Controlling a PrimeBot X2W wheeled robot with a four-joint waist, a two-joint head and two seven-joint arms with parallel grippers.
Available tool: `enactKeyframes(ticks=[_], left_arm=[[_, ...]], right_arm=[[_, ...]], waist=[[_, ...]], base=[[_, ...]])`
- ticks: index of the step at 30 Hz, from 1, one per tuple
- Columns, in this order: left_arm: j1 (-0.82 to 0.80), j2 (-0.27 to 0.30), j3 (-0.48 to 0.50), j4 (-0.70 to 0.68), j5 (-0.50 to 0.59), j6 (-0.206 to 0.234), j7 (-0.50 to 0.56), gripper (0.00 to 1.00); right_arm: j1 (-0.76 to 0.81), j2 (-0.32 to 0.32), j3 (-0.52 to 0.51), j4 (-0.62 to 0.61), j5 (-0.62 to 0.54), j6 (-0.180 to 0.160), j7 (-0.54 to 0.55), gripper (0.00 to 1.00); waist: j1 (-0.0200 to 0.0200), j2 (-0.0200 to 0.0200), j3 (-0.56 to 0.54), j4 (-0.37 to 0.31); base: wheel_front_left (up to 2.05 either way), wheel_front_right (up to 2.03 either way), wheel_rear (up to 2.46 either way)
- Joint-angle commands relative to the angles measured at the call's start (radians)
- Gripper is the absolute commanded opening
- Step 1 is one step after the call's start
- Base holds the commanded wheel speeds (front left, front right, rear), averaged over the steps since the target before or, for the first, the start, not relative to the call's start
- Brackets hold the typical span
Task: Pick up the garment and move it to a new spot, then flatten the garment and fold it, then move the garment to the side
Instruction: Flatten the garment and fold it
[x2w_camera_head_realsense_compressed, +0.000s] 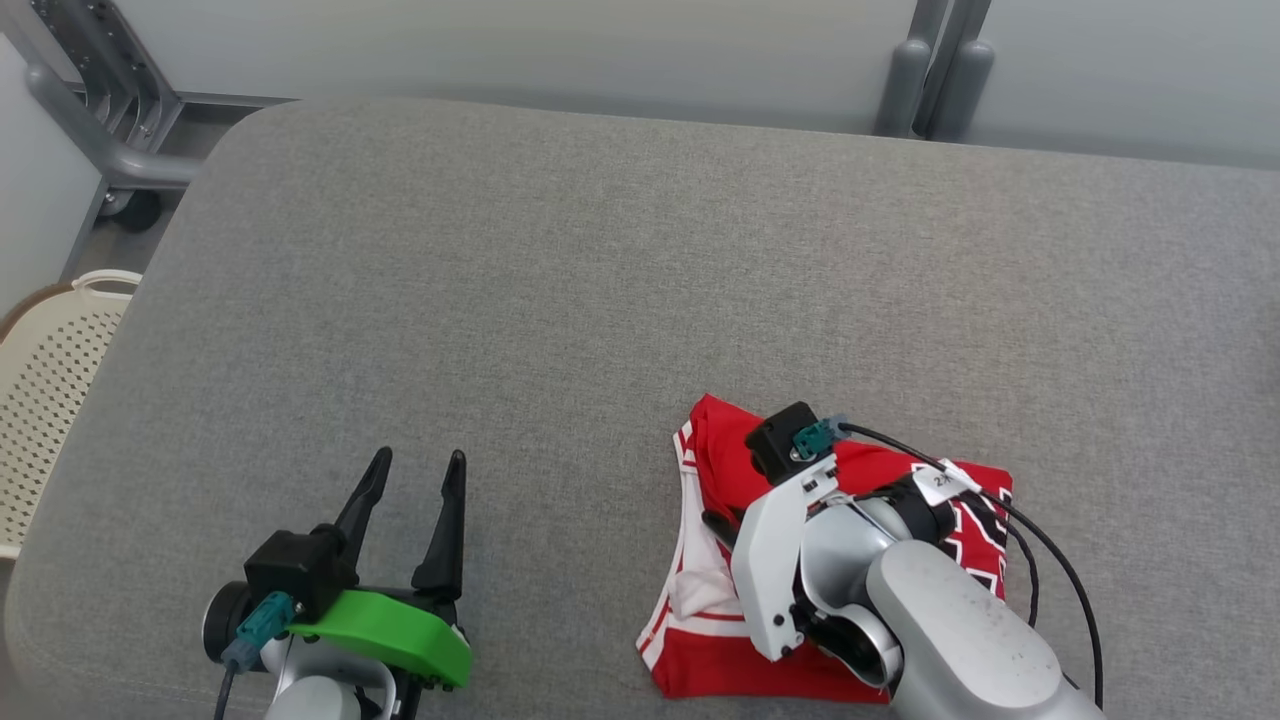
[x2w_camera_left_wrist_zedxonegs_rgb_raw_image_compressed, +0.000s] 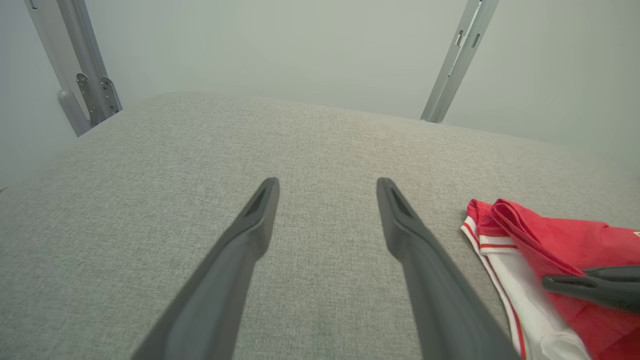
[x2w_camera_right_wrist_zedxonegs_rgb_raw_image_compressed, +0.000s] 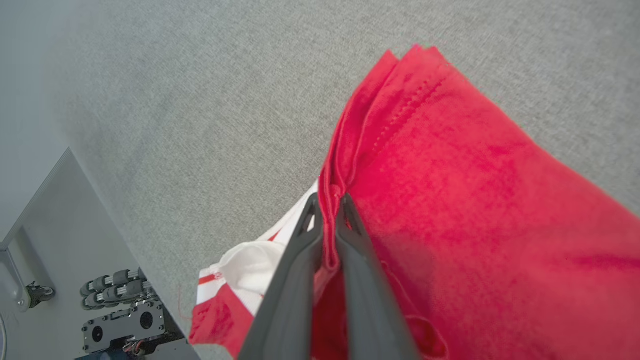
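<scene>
Right wrist view: right claw (x2w_camera_right_wrist_zedxonegs_rgb_raw_image_compressed: 327, 202) pinches the red garment (x2w_camera_right_wrist_zedxonegs_rgb_raw_image_compressed: 450, 200); head view: left claw (x2w_camera_head_realsense_compressed: 418, 458) spread nearby, basket (x2w_camera_head_realsense_compressed: 50, 400) beside the cushion (x2w_camera_head_realsense_compressed: 600, 250).

A broad padded surface (x2w_camera_head_realsense_compressed: 600, 300), covered in grey woven fabric, spread across most of the head view; its far left corner was rounded. A red garment (x2w_camera_head_realsense_compressed: 712, 470) lay on it near the front edge, towards the right. The garment was gathered into a compact, roughly rectangular heap of several layers. Red cloth sat uppermost, with a white panel edged in red and white stripes showing along its left side. A black and white print showed on its right part. At its far corner, stitched red edges lay stacked together.
</scene>
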Motion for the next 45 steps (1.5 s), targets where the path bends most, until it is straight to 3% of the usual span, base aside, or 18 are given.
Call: enactKeyframes(ticks=[1, 2, 3, 4, 5, 13, 22, 28, 29, 30, 31, 32, 38, 45], left_arm=[[-0.014, -0.001, 0.000, 0.002, -0.005, -0.002, -0.001, 1.00], [-0.014, -0.002, -0.001, 0.003, -0.006, -0.002, -0.001, 1.00], [-0.014, -0.003, -0.002, 0.004, -0.007, -0.002, -0.001, 1.00], [-0.013, -0.003, -0.002, 0.005, -0.008, -0.002, -0.001, 1.00], [-0.012, -0.003, -0.001, 0.006, -0.009, -0.002, -0.001, 1.00], [0.012, 0.007, 0.021, 0.001, -0.004, -0.002, 0.000, 1.00], [0.030, -0.001, 0.020, -0.003, 0.005, -0.002, -0.001, 1.00], [0.040, -0.007, 0.025, -0.006, 0.005, -0.002, -0.001, 1.00], [0.040, -0.008, 0.026, -0.007, 0.005, -0.002, -0.001, 1.00], [0.041, -0.010, 0.026, -0.008, 0.004, -0.002, -0.001, 1.00], [0.042, -0.010, 0.025, -0.008, 0.003, -0.002, -0.001, 1.00], [0.042, -0.010, 0.025, -0.008, 0.003, -0.002, 0.000, 1.00], [0.036, -0.010, 0.021, -0.008, 0.002, -0.002, -0.001, 1.00], [0.039, -0.004, 0.024, -0.008, -0.008, -0.002, 0.000, 1.00]], right_arm=[[-0.009, -0.001, 0.005, 0.007, 0.008, 0.000, -0.008, 0.00], [-0.011, -0.001, 0.010, 0.011, 0.016, 0.000, -0.009, 0.00], [-0.012, -0.001, 0.015, 0.014, 0.021, 0.000, -0.012, 0.27], [-0.012, -0.001, 0.017, 0.013, 0.032, 0.000, -0.019, 0.99], [-0.011, -0.001, 0.016, 0.010, 0.044, 0.000, -0.025, 1.00], [-0.025, -0.002, -0.067, -0.081, 0.132, 0.000, -0.118, 1.00], [0.103, -0.021, -0.294, -0.184, -0.137, 0.000, -0.134, 1.00], [0.222, -0.045, -0.302, -0.233, -0.225, 0.000, -0.130, 1.00], [0.239, -0.048, -0.300, -0.241, -0.235, 0.000, -0.131, 0.87], [0.253, -0.057, -0.290, -0.247, -0.247, 0.000, -0.132, 0.45], [0.265, -0.062, -0.279, -0.251, -0.254, 0.000, -0.137, 0.11], [0.273, -0.068, -0.262, -0.251, -0.262, -0.001, -0.140, 0.00], [0.253, -0.096, -0.167, -0.202, -0.275, -0.001, -0.178, 0.00], [0.198, -0.077, -0.087, -0.088, -0.235, -0.001, -0.223, 0.00]], waist=[[0.0000, 0.0000, 0.000, 0.003], [0.0000, 0.0000, -0.001, 0.005], [0.0000, 0.0000, -0.001, 0.006], [0.0000, 0.0000, -0.003, 0.007], [0.0000, 0.0000, -0.004, 0.007], [0.0000, 0.0000, -0.022, -0.015], [0.0000, 0.0000, -0.049, -0.042], [0.0000, 0.0000, -0.056, -0.053], [0.0000, 0.0000, -0.055, -0.056], [0.0000, 0.0000, -0.054, -0.057], [0.0000, 0.0000, -0.054, -0.059], [0.0000, 0.0000, -0.053, -0.061], [0.0000, 0.0000, -0.047, -0.064], [0.0000, 0.0000, -0.045, -0.055]], base=[[0.00, 0.00, 0.00], [0.00, 0.00, 0.00], [0.00, 0.00, 0.00], [0.00, 0.00, 0.00], [0.00, 0.00, 0.00], [0.00, 0.00, 0.00], [0.00, 0.00, 0.00], [0.00, 0.00, 0.00], [0.00, 0.00, 0.00], [0.00, 0.00, 0.00], [0.00, 0.00, 0.00], [0.00, 0.00, 0.00], [0.00, 0.00, 0.00], [0.00, 0.00, 0.00]])
